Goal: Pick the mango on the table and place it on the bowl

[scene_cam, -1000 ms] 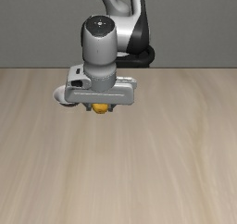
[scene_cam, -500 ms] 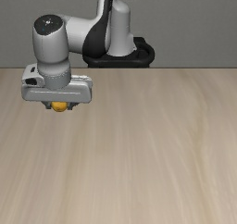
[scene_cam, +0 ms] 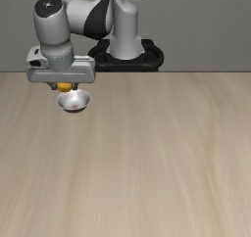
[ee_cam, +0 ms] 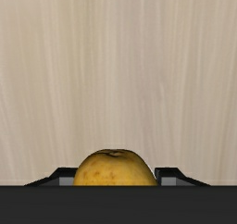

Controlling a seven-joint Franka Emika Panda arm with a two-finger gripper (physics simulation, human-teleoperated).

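The gripper (scene_cam: 65,83) is clenching the mango (ee_cam: 114,168). In the wrist view the fingers (ee_cam: 59,176) are pressing on the yellow fruit from both sides. In the exterior view the mango is hanging clear of the table (scene_cam: 167,153), just above the bowl (scene_cam: 75,104). The bowl is standing near the table's edge by the robot's base, toward the exterior view's left. The fruit is looking a little off the bowl's middle, toward the exterior view's left, though from where I am standing I cannot tell how much of that offset is real.

I am judging that the picking is done and the placing step is in hand, with the arm (scene_cam: 98,16) holding the fruit over the bowl's side. The next move is calling for a small correction to centre the mango over the bowl. After that comes a gentle descent until the fruit is nearly resting in the hollow, and only then a release. Letting go from this height is risking a bounce or a roll over the rim, since the bowl is looking shallow.
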